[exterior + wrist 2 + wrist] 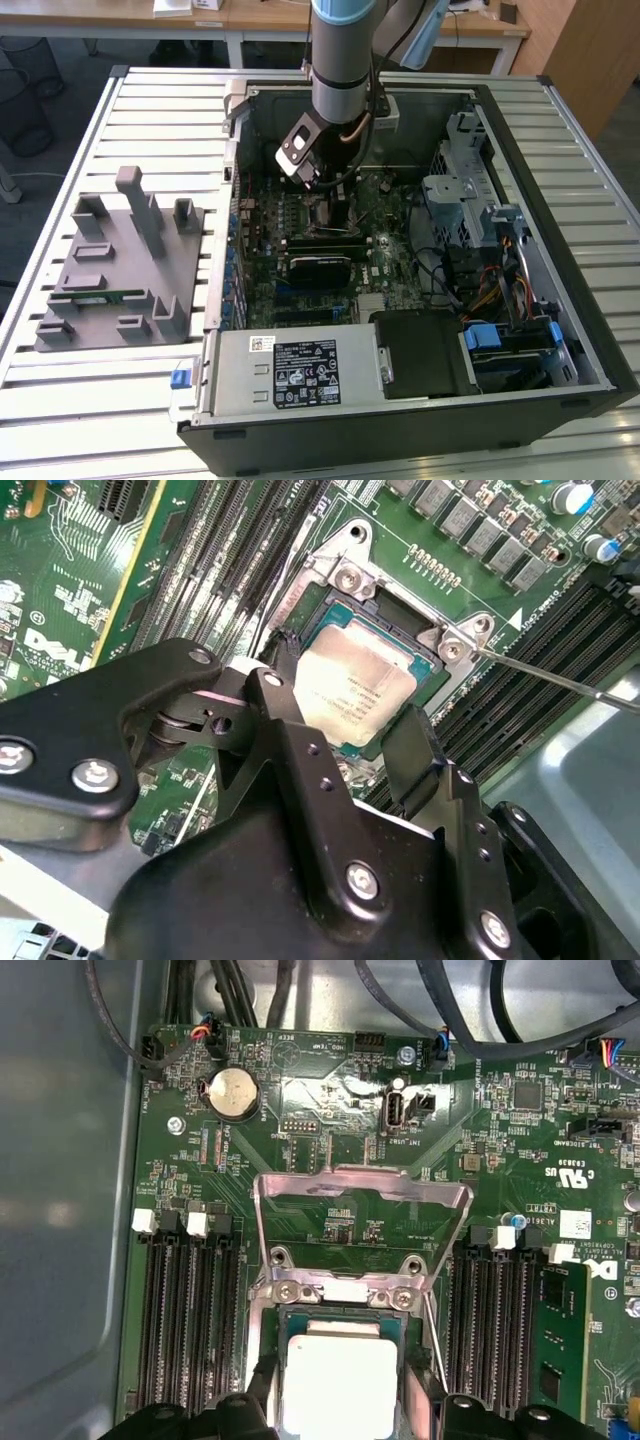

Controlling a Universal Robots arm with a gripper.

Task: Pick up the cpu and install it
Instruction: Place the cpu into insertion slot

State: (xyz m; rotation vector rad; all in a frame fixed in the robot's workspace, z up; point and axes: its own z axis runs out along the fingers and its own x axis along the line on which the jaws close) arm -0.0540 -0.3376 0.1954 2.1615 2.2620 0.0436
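Jaws clasp the cpu (pixel 352 688) by two opposite edges. The gripper (pixel 346 705) holds it in the open socket (pixel 345 575) near the middle of the motherboard (pixel 330 1140). The hinged metal plate (pixel 362 1177) stands raised beside it, inside the computer case (pixel 590 320).

White label (pixel 305 372) on the power supply (pixel 235 378), print illegible; faint lettering on the cpu (pixel 355 695).

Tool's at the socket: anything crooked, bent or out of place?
Nothing stands out. The cpu lies in the socket with its edges parallel to the socket's, and the load plate is swung open. The tool sits over the cpu and hides its near edge, so full seating can't be confirmed.
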